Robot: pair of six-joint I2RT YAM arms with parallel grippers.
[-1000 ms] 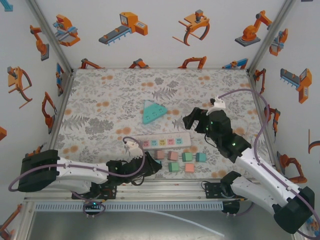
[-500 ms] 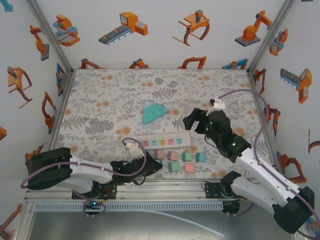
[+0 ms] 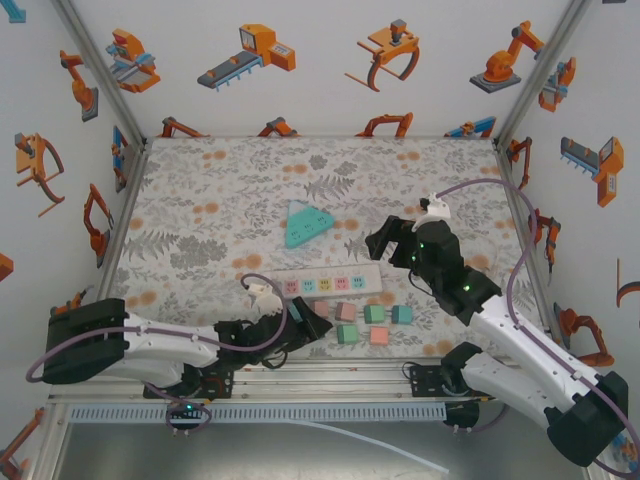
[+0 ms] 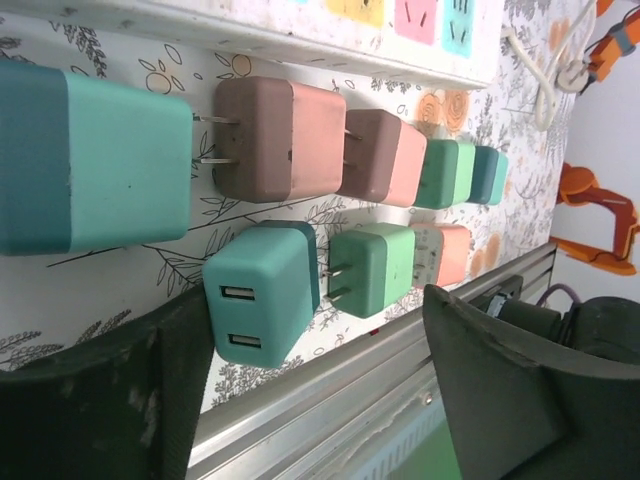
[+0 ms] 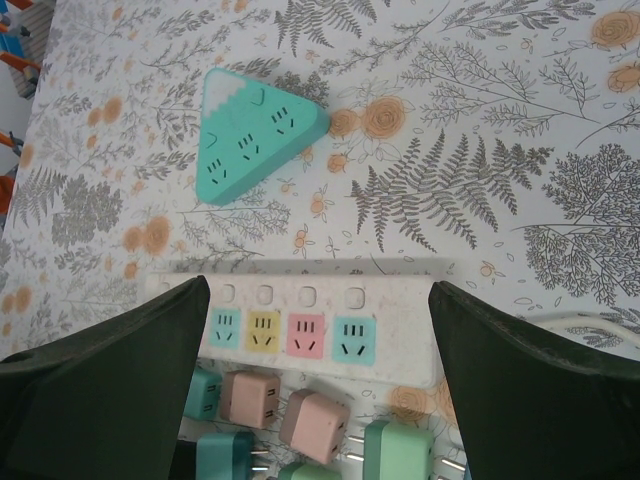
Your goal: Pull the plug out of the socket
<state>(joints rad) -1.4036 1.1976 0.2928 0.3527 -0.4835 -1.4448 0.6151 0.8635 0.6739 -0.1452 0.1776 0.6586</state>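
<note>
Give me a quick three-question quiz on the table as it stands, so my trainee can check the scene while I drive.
1. True or false: the right gripper is clamped on a plug.
2. Multiple choice: the teal socket block beyond the white power strip is (A) round, (B) triangular, (C) square.
3. Short answer: which gripper sits low beside the loose plugs in front of the strip?

Key
1. False: its jaws are open with nothing between them.
2. B.
3. The left gripper, also open.
</note>
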